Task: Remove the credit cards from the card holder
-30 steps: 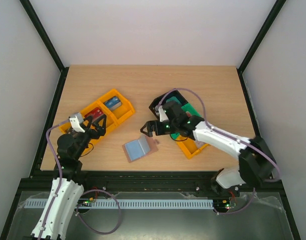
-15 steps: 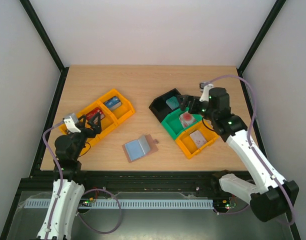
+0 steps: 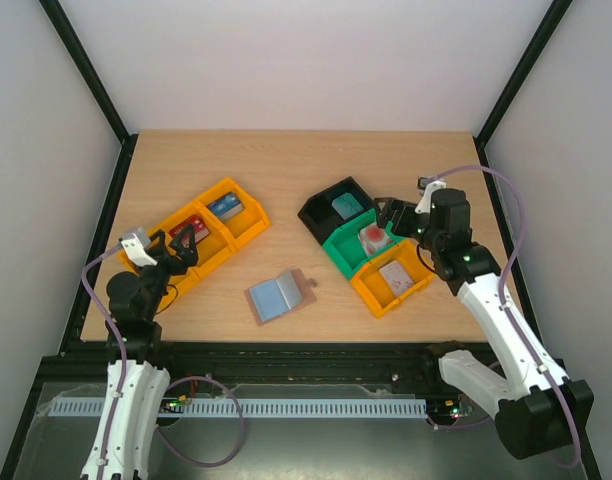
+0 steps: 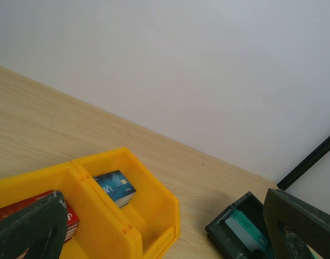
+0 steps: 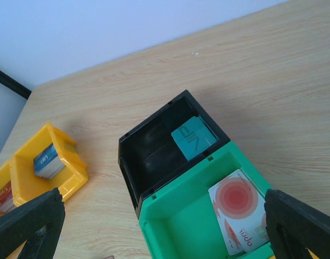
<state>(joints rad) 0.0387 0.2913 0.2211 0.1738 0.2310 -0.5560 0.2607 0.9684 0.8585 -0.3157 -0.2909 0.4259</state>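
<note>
1. Top external shows the card holder (image 3: 279, 296) lying open on the table (image 3: 286, 160), pale blue-grey inside facing up. It sits toward the near edge, between the two groups of bins and well apart from both arms.
2. I can make out no card on its open face. The pockets are too small from up there for me to be certain.
3. On the left, the left orange bins (image 3: 248, 228) hold a stack of red cards (image 3: 191, 226) in one compartment. A stack of blue cards (image 3: 224, 206) sits in the compartment next to it, farther back.
4. On the right, a stack of teal cards (image 3: 346, 204) lies in the black bin (image 3: 311, 215). A stack of red-disc cards (image 3: 372, 237) lies in the green bin (image 3: 338, 258), and a stack of whitish-grey cards (image 3: 394, 276) is in the right orange bin (image 3: 371, 300).
5. My left gripper (image 3: 183, 243) hangs over the near end of the left orange bins. Its wrist camera shows the jaws spread wide with nothing between them.
6. My right gripper (image 3: 391, 215) hangs just past the far right side of the green bin. Its jaws are also wide apart and empty.
7. I judge the removal finished or very nearly so, with stacks of cards in the bins and neither arm carrying anything. At most, a check of the holder's pockets is left.
</note>
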